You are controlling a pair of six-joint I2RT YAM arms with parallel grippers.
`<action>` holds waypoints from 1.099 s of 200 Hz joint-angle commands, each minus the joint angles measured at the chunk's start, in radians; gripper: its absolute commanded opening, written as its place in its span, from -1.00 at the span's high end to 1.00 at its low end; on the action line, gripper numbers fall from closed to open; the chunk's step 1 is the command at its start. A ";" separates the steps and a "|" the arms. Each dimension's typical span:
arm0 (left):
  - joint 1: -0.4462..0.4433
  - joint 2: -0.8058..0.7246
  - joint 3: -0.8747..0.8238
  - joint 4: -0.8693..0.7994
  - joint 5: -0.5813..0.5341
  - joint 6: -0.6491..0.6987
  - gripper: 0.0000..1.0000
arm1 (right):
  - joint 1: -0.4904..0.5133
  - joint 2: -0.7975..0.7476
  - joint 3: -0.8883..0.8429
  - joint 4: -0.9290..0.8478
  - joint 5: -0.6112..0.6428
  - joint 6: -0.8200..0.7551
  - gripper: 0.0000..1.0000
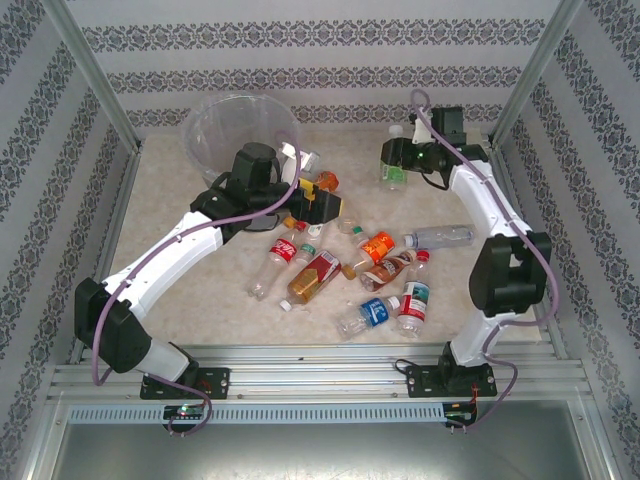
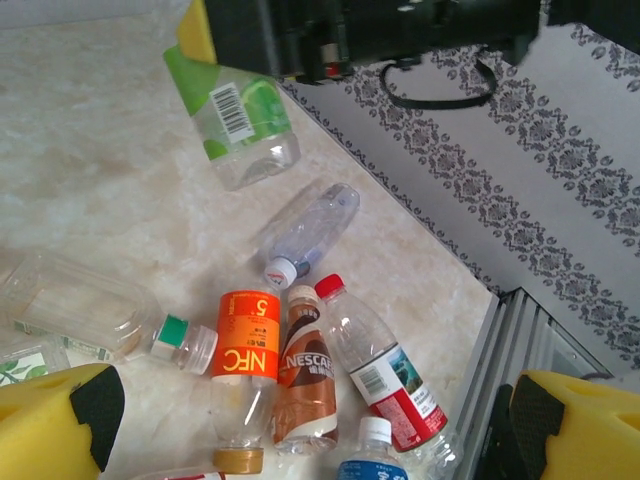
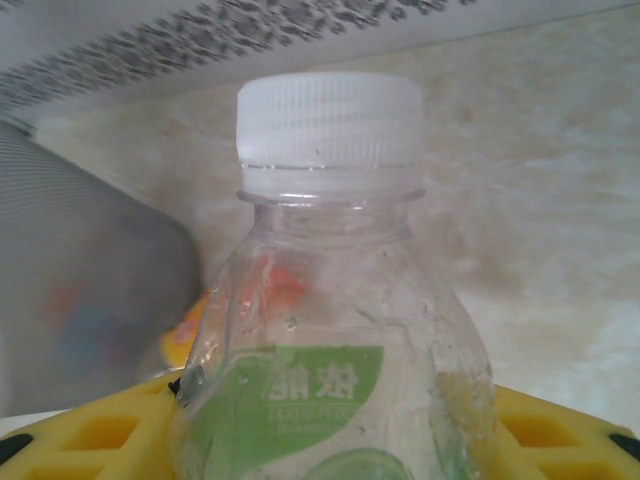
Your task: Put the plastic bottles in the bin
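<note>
My right gripper (image 1: 398, 156) grasps a green-labelled bottle (image 1: 392, 178) at the far right of the table (image 1: 180, 290), well apart from the bin (image 1: 215, 125), which stands at the far left. In the right wrist view the bottle's white cap (image 3: 330, 125) and shoulder stand upright between my yellow fingers (image 3: 90, 435), its lower half cut off by the frame. A grey blurred shape (image 3: 90, 300) at the left is too soft to identify. In the left wrist view the top of the same bottle (image 2: 235, 115) is hidden behind the dark gripper body, and I cannot tell whether its base touches the table. My left gripper (image 2: 310, 405) hangs spread wide and holding nothing above the loose bottles (image 1: 345, 275) lying on their sides mid-table. Among these, an orange-labelled bottle (image 2: 246, 350) touches a brown-labelled one (image 2: 308, 375), and a blue-labelled bottle (image 2: 370, 455) is cut off at the bottom edge. My left forearm covers part of the bin's near rim in the overhead view, and the contents of the bin cannot be made out.
</note>
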 commanded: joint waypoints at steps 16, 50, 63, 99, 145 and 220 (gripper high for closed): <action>-0.015 0.001 -0.026 0.095 -0.028 -0.055 -1.00 | 0.066 -0.122 -0.115 0.155 -0.093 0.228 -0.10; -0.014 0.004 -0.030 0.092 -0.048 -0.060 -1.00 | 0.154 -0.197 -0.166 0.183 -0.031 0.322 -0.06; -0.014 0.007 -0.031 0.091 -0.059 -0.061 -1.00 | 0.184 -0.218 -0.183 0.197 -0.012 0.357 -0.06; -0.014 0.046 -0.010 0.074 -0.032 -0.081 -1.00 | 0.233 -0.257 -0.208 0.225 -0.009 0.405 -0.05; -0.014 0.063 -0.006 0.085 -0.006 -0.097 -1.00 | 0.289 -0.275 -0.198 0.221 0.009 0.394 -0.04; -0.014 0.077 0.008 0.062 -0.010 -0.115 -0.80 | 0.361 -0.296 -0.224 0.236 0.061 0.406 0.00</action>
